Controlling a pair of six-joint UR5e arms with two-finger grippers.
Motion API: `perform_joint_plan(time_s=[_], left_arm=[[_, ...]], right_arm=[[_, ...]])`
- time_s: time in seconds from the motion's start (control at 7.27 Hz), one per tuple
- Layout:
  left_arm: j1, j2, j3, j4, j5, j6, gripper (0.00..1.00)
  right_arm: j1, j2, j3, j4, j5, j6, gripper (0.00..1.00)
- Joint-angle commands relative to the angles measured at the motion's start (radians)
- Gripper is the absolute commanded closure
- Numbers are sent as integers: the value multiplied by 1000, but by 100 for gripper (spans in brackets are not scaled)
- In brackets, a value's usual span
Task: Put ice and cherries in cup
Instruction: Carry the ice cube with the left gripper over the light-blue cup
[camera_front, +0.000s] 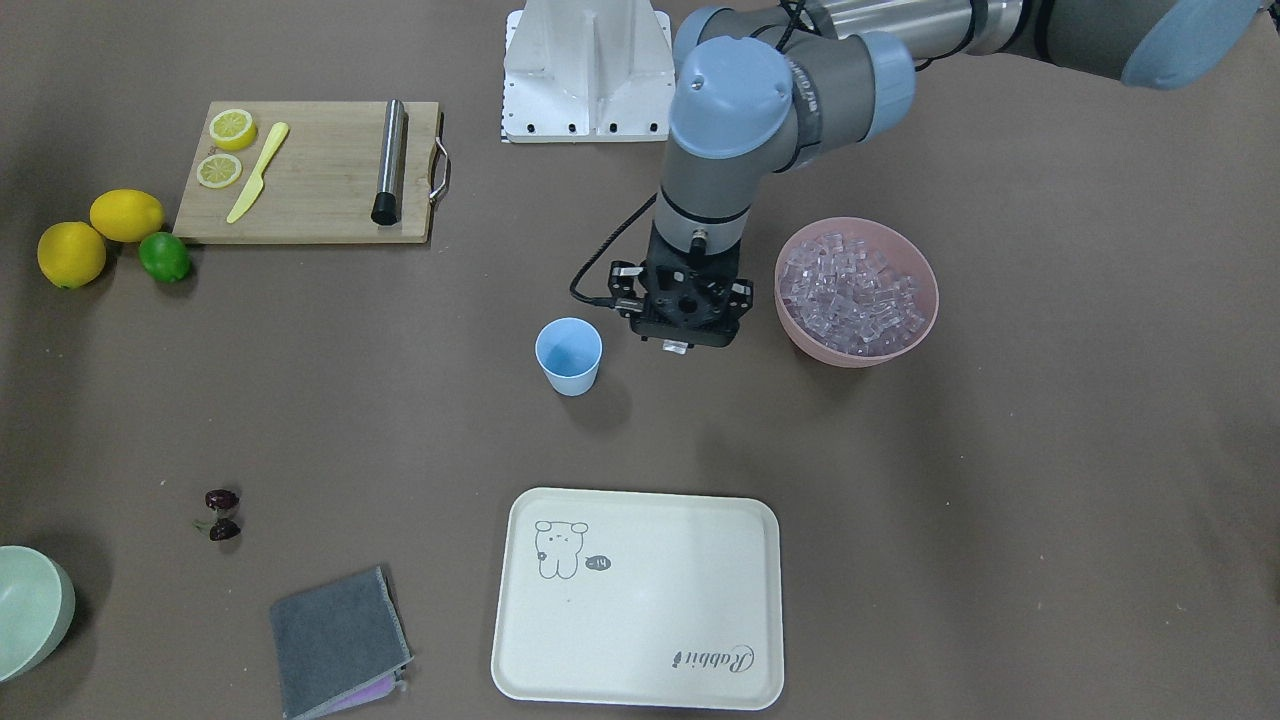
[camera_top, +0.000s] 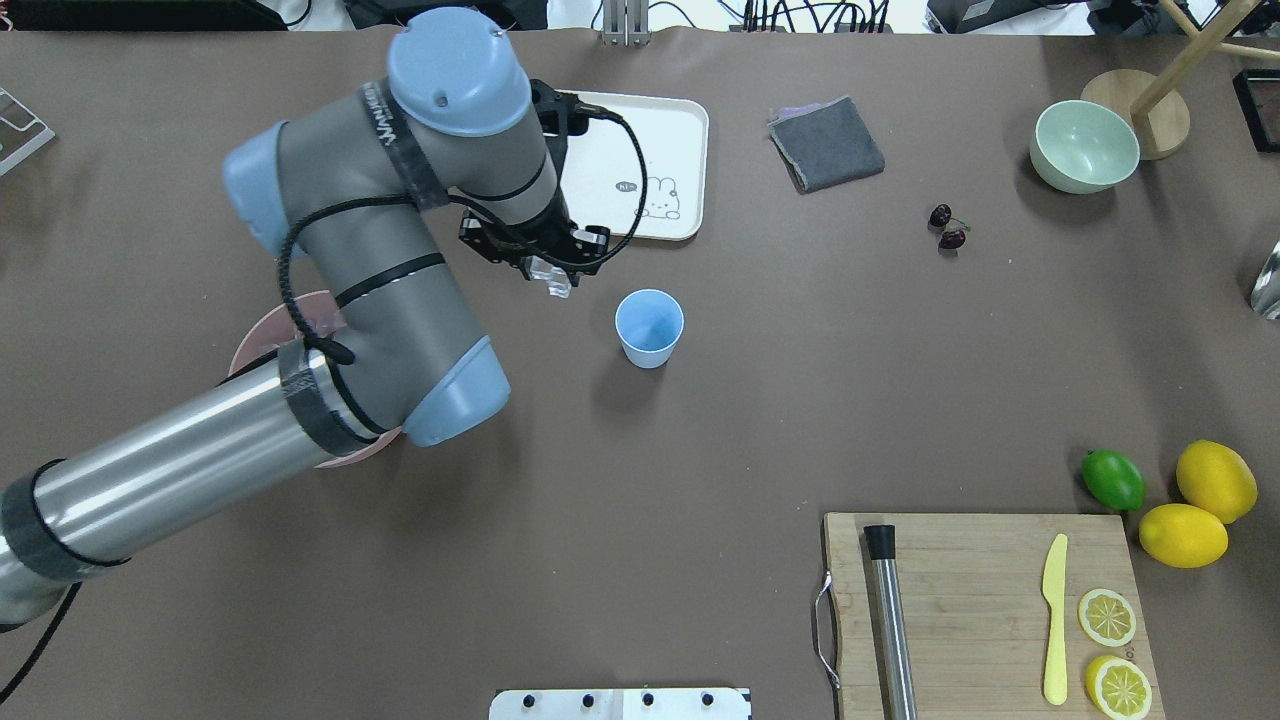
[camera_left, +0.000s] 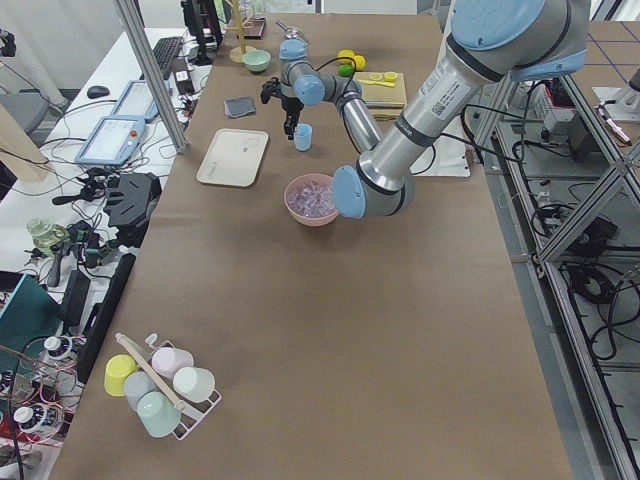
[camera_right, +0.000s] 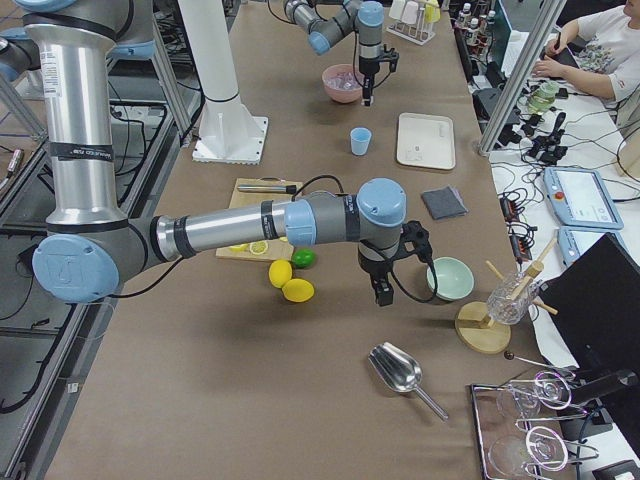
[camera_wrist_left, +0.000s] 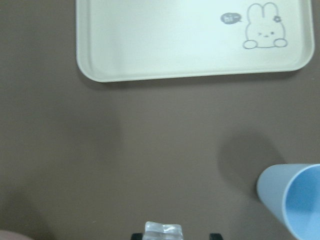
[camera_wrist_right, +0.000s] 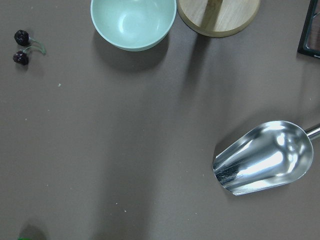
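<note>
Brown matting covers the table (camera_front: 900, 500); the cup (camera_front: 568, 355) stands upright on it near the middle, mouth open, with nothing visible inside.

Left gripper (camera_front: 680, 338): points straight down, raised off the surface, between the pink bowl (camera_front: 812, 340) and the cup; its jaws are closed to a narrow gap on one ice cube (camera_top: 556, 282), which shows clear at the fingertips in the overhead and left wrist views. The remaining ice (camera_front: 850, 290) fills the pink bowl.

Governing relation: the cup lies just beside the left gripper, toward the robot's right; the bowl lies on the opposite side. The wrist view places the cup rim at the lower right edge of the frame, so the cube is judged to be short of the mouth; a sideways travel to the robot's right is required before release, and an early release risks the cube striking the rim.

Cherries (camera_front: 222, 513): on the table, well apart from the cup, on the robot's right. Right gripper (camera_right: 383, 295): hangs near the pale green bowl (camera_wrist_right: 133, 25) and is the nearer arm to the cherries; its jaw state cannot be determined.
</note>
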Motion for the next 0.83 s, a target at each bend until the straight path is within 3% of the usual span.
perform_joint_plan(time_s=[0.0,0.69], left_arm=[[48,-93,188,-166,54,-59,100],[73,-97,170,-162,39,-87,100]], right_arm=[[0,11,11,1,-1,0,1],[0,11,22,1,0,11,1]])
